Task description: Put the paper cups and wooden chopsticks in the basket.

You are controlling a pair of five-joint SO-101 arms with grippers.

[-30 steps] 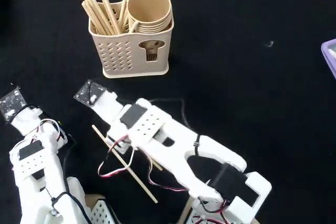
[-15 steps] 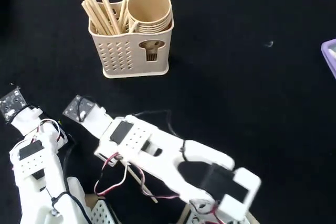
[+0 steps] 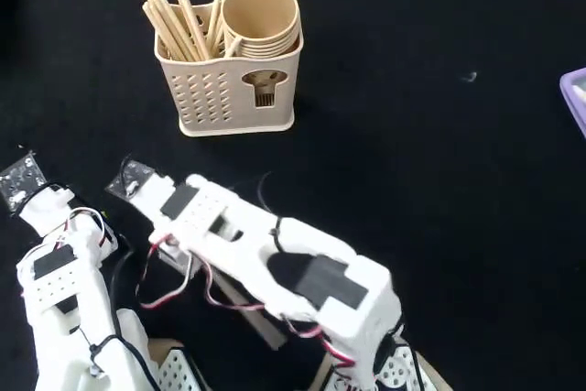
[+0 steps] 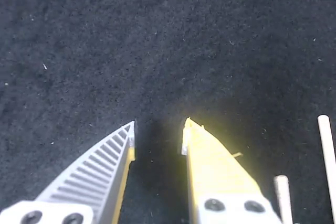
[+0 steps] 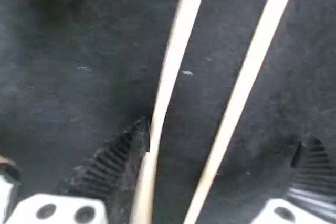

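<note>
A beige perforated basket (image 3: 233, 89) stands at the back left, holding several wooden chopsticks (image 3: 183, 20) and a stack of paper cups (image 3: 261, 16). Two more chopsticks lie on the black table near the front; a short stretch (image 3: 265, 329) shows under my right arm (image 3: 247, 235). My right gripper (image 5: 223, 148) is open low over them, with one chopstick (image 5: 168, 77) against a dark finger (image 5: 123, 153) and the other chopstick (image 5: 247, 77) in the gap. My left gripper (image 4: 157, 129) is open and empty over bare cloth, with two chopstick ends (image 4: 326, 145) beside it.
The left arm (image 3: 55, 267) stands at the front left corner, close to the right arm's wrist. A purple object (image 3: 575, 98) pokes in at the right edge. The table between the basket and the arms is bare black cloth.
My right arm has swung left and toward the front, now covering most of the chopsticks on the table. The left arm has not moved.
</note>
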